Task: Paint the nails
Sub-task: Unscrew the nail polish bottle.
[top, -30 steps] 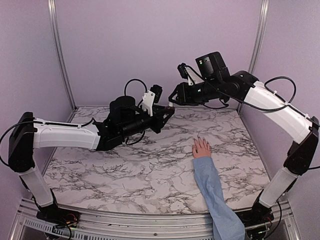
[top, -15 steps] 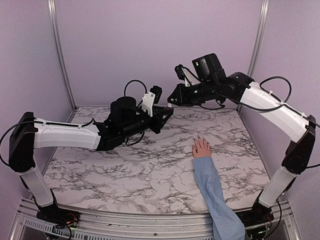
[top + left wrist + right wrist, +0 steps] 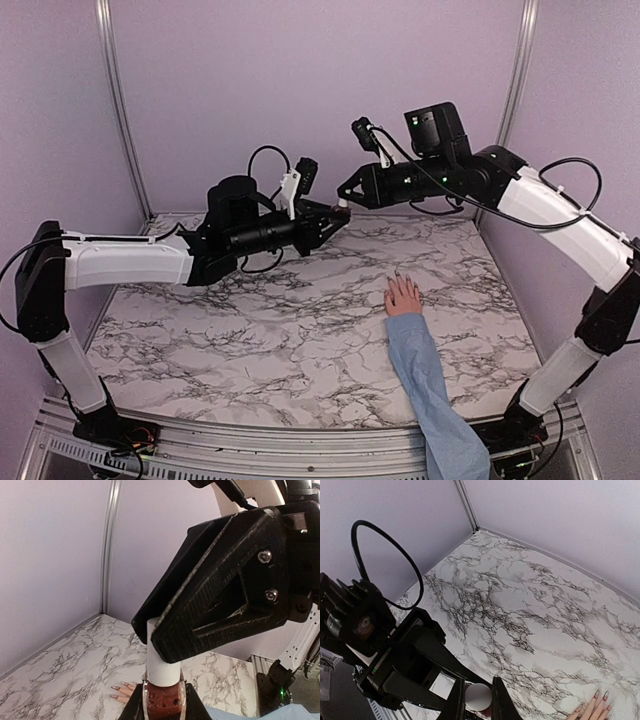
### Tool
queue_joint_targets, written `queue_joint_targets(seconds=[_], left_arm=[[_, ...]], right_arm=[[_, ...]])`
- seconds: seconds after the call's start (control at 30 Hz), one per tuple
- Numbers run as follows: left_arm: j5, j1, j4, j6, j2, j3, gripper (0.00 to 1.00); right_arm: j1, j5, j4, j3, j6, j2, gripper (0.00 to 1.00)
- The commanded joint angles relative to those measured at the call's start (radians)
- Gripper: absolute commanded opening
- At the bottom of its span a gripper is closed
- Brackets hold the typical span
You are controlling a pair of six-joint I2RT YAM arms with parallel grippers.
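A small pinkish hand (image 3: pixel 404 296) in a light-blue sleeve (image 3: pixel 425 380) lies flat on the marble table, right of centre. Its nails (image 3: pixel 397 274) are tiny here; they show long and pointed in the left wrist view (image 3: pixel 117 686) and the right wrist view (image 3: pixel 597 694). My left gripper (image 3: pixel 333 214) is shut on a small bottle of dark red polish (image 3: pixel 163 702), held in the air above the far table. My right gripper (image 3: pixel 346 201) meets it there, shut on the bottle's white cap (image 3: pixel 478 696). The right gripper's black fingers (image 3: pixel 220 610) grip the cap's sides.
The white marble tabletop (image 3: pixel 300 330) is bounded by purple walls and metal corner posts (image 3: pixel 118 100). A black cable loop (image 3: pixel 385 565) arcs over my left wrist. Both arms span the far half of the table, above the hand's fingertips.
My left arm has kept holding the bottle at the right gripper. The right gripper's jaws have shut on the white cap. The hand has not moved.
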Motion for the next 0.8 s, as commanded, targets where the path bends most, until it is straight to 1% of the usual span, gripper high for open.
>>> queue_joint_targets(seconds=[0.0,0.17,0.23,0.5,0.7,0.77], left_arm=[[0.295,-0.013,0.079,-0.073,-0.026,0.080,0.00],[0.391,-0.013,0.234,-0.214,-0.022,0.084,0.00],[0.409,-0.013,0.276,-0.255,-0.021,0.093,0.00],[0.509,-0.016,0.286,-0.295,-0.022,0.141,0.00],[0.538,-0.016,0.286,-0.298,-0.037,0.128,0.00],[0.516,-0.015,0.280,-0.283,-0.046,0.108,0.00]], right_arm=[[0.017,-0.209,0.106,-0.002,-0.096,-0.062,0.00],[0.015,-0.323,0.164,-0.047,-0.119,-0.117,0.00],[0.013,-0.362,0.178,-0.055,-0.136,-0.134,0.00],[0.008,-0.567,0.195,-0.078,-0.197,-0.180,0.00],[-0.008,-0.614,0.220,-0.093,-0.201,-0.205,0.00],[-0.024,-0.589,0.219,-0.090,-0.185,-0.208,0.14]])
